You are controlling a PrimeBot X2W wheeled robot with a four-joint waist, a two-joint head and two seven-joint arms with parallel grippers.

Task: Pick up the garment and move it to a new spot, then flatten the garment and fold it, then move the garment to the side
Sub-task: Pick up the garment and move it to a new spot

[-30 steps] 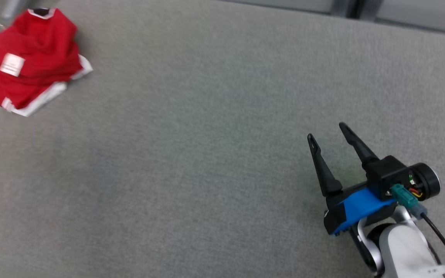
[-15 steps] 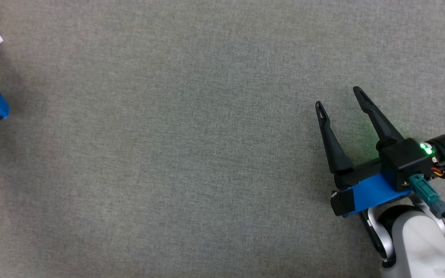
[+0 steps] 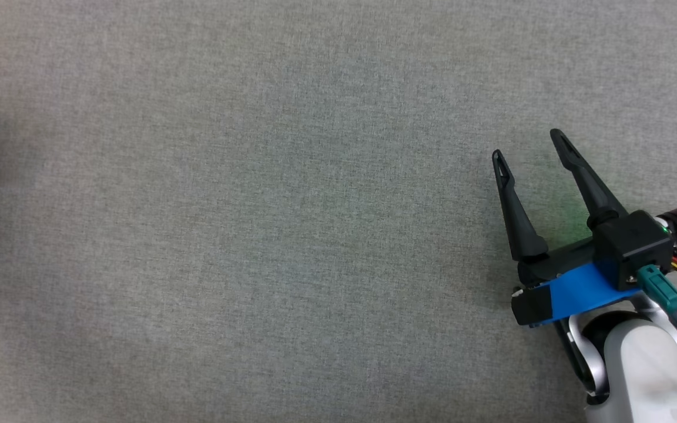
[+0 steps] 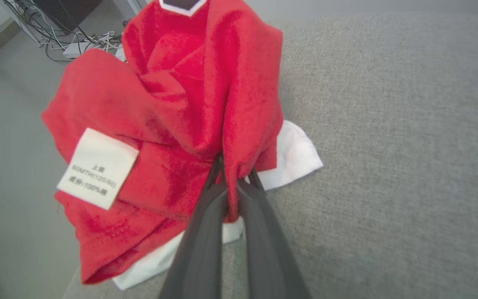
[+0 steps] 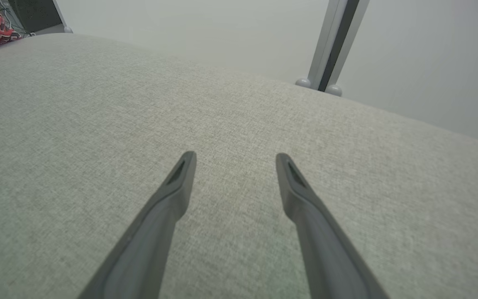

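The left jaws are pinched shut on a fold of the red garment (image 4: 172, 104). It is bunched straight ahead of them, its length running away, at the worktop's (image 4: 388, 166) left edge, with floor and cables (image 4: 35, 16) beyond. The right jaws gape wide and empty, well apart. 1 broad bare stretch lies toward them for the carry.

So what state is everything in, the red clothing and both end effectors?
red garment, crumpled in a heap, one fold pinched
label, lying flat on the garment, print showing
left end effector, shut on the garment fold
right end effector, open, holding nothing
grey surface, flat, bare under the right end effector
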